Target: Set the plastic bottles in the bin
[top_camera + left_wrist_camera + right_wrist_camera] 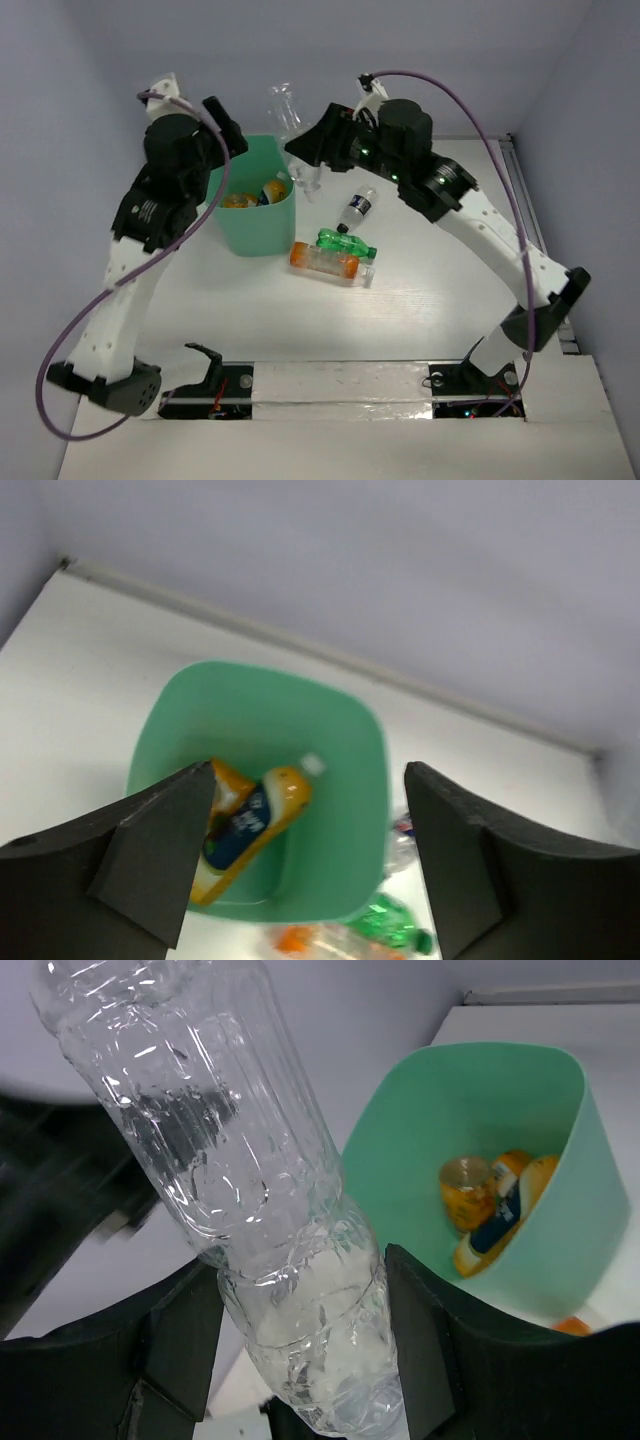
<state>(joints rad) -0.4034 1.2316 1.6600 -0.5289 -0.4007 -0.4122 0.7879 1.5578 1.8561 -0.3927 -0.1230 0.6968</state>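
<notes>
The mint-green bin (250, 232) stands left of centre. Orange-filled bottles (272, 190) lie inside it. My left gripper (226, 128) hovers over the bin's far left rim. In the left wrist view the left gripper (308, 776) is open and empty, straight above an orange bottle with a blue label (250, 825) on the bin's floor (340, 780). My right gripper (303, 160) is shut on a clear crumpled bottle (283, 108), held tilted beside the bin's far right corner. The right wrist view shows that bottle (250, 1210) filling the right gripper (303, 1270), with the bin (560, 1230) beyond.
Three bottles lie on the table right of the bin: a clear dark-labelled one (357, 208), a bright green one (345, 243) and an orange one (325, 262). Walls close the back and sides. The arm bases sit at the near edge.
</notes>
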